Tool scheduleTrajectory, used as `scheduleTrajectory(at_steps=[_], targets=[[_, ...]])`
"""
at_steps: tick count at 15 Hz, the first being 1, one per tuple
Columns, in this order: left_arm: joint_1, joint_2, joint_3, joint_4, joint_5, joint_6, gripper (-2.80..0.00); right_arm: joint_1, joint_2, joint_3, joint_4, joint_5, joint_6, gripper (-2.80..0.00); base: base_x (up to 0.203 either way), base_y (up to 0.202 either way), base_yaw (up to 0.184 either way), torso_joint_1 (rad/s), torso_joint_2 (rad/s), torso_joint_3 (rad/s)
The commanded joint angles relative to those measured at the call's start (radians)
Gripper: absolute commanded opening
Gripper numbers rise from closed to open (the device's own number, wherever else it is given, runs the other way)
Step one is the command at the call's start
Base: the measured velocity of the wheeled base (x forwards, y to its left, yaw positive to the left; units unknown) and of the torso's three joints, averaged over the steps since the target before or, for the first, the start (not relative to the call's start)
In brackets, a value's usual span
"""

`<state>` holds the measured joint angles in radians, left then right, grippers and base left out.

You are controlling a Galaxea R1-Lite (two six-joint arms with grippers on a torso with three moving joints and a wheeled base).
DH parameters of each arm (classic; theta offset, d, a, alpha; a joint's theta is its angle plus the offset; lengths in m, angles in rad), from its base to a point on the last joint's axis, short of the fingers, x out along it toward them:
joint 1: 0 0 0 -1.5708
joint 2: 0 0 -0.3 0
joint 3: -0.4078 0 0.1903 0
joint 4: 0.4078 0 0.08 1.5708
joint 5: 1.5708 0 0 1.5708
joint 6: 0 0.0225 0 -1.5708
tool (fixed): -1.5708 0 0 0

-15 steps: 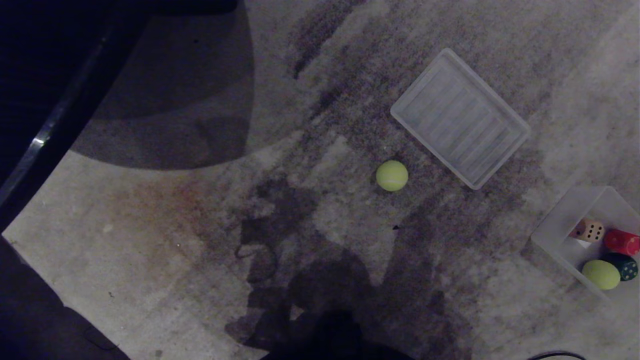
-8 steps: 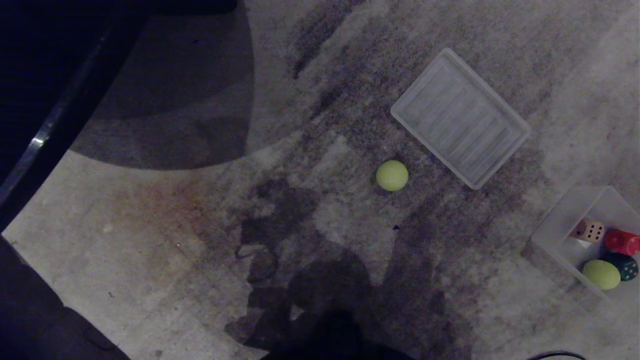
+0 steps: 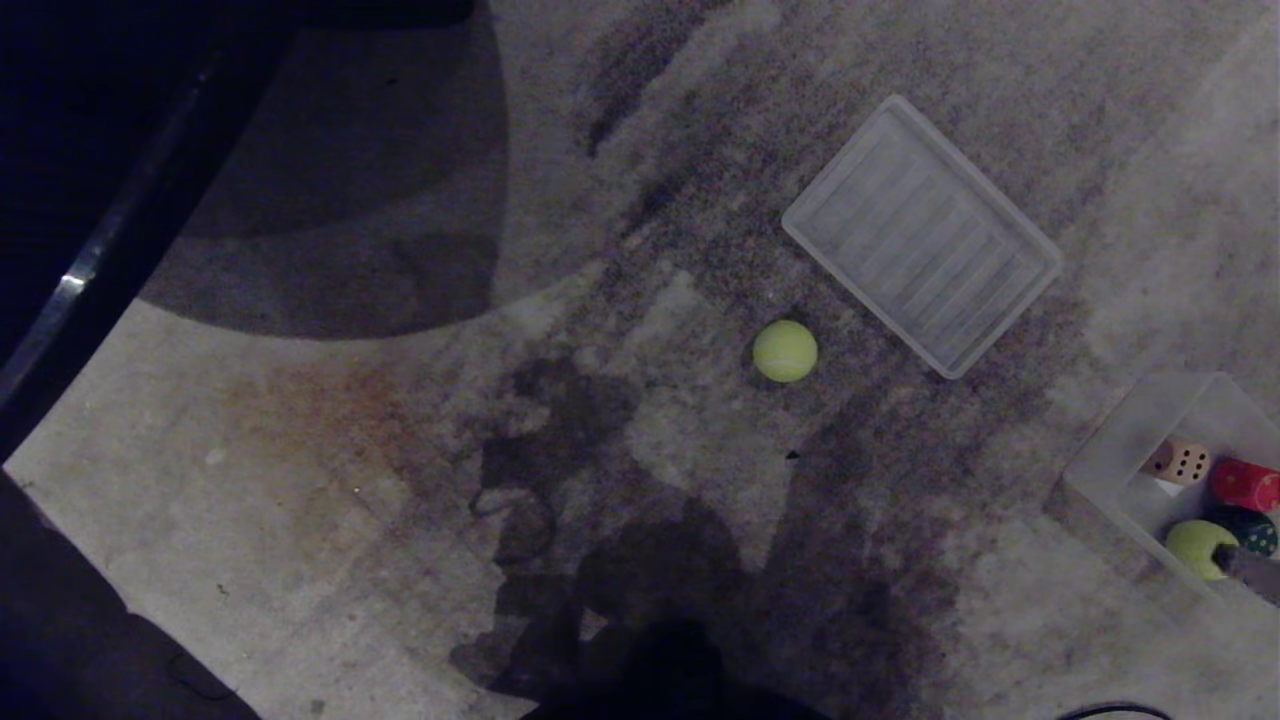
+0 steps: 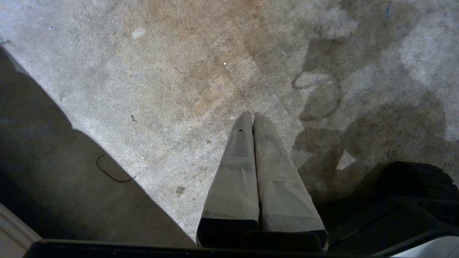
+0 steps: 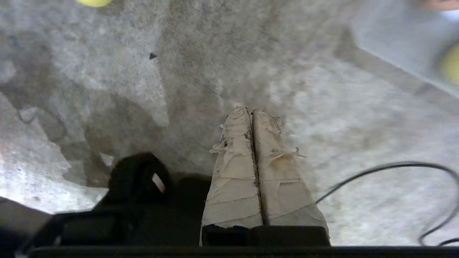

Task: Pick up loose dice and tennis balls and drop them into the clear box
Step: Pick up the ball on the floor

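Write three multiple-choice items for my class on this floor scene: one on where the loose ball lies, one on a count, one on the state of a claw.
1. Where does the loose tennis ball lie?
A. inside the clear box
B. on the carpet beside the flat ribbed lid
C. on top of the lid

2. How many dice show inside the clear box?
A. one
B. three
C. five

3. How does the right claw stand?
A. shut and empty
B. wide open
C. shut on a ball

Answers:
1 B: the ball rests on the carpet just off a long edge of the lid.
2 B: a cream-beige die, a red die and a dark green die lie there.
3 A: its taped fingers meet with nothing between.
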<state>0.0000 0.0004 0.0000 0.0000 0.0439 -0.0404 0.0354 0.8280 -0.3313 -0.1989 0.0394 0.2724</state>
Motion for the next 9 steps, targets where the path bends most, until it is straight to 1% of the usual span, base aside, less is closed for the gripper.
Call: scheduleTrajectory(at_steps=[1, 3, 5, 7, 9], targets=[[0.0, 0.001, 0.002, 0.0, 0.001, -0.001, -2.8, 0.033, 0.363, -0.023, -0.177, 0.001, 0.021, -2.8, 0.0, 0.0, 0.0, 0.0, 0.0, 0.0], [0.0, 0.001, 0.002, 0.0, 0.001, -0.001, -2.8, 0.093, 0.553, -0.078, -0.326, 0.001, 0.055, -2.8, 0.0, 0.0, 0.0, 0.0, 0.0, 0.0], [0.0, 0.001, 0.002, 0.0, 0.001, -0.001, -2.8, 0.176, 0.706, -0.199, -0.41, -0.001, 0.104, -2.8, 0.0, 0.0, 0.0, 0.0, 0.0, 0.0], [0.0, 0.001, 0.002, 0.0, 0.001, -0.001, -2.8, 0.264, 0.814, -0.31, -0.448, 0.0, 0.129, -2.8, 0.0, 0.0, 0.0, 0.0, 0.0, 0.0], [0.0, 0.0, 0.002, 0.0, 0.001, -0.001, -2.8, 0.309, 0.894, -0.363, -0.461, 0.0, 0.124, -2.8, 0.0, 0.0, 0.0, 0.0, 0.0, 0.0]])
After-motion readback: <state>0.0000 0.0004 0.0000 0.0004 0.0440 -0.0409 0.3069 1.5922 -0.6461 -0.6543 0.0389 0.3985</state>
